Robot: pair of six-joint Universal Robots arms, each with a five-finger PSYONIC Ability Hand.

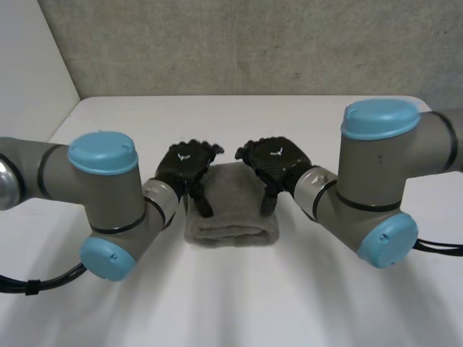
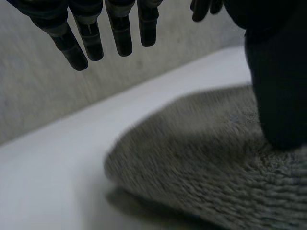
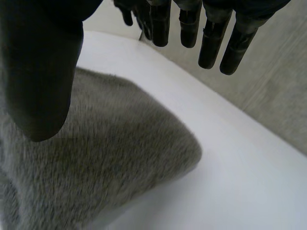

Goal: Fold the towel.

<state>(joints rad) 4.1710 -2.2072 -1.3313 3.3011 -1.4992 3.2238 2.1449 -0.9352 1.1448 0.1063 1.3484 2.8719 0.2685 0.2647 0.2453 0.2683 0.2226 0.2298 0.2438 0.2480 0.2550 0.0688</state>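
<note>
A grey towel point(image 1: 231, 213) lies folded into a small thick rectangle in the middle of the white table point(image 1: 239, 303). My left hand point(image 1: 187, 168) hovers over the towel's left part, fingers straight and spread, thumb pointing down toward the cloth. My right hand point(image 1: 275, 162) hovers over its right part in the same pose. In the left wrist view the straight fingers point(image 2: 120, 33) hang above the towel point(image 2: 201, 167) and hold nothing. In the right wrist view the fingers point(image 3: 211, 38) are also straight above the towel point(image 3: 105, 158), free of the cloth.
The table's far edge meets a grey wall point(image 1: 253, 43). Both grey arms with light-blue caps point(image 1: 103, 152) point(image 1: 380, 118) reach in over the table at either side of the towel.
</note>
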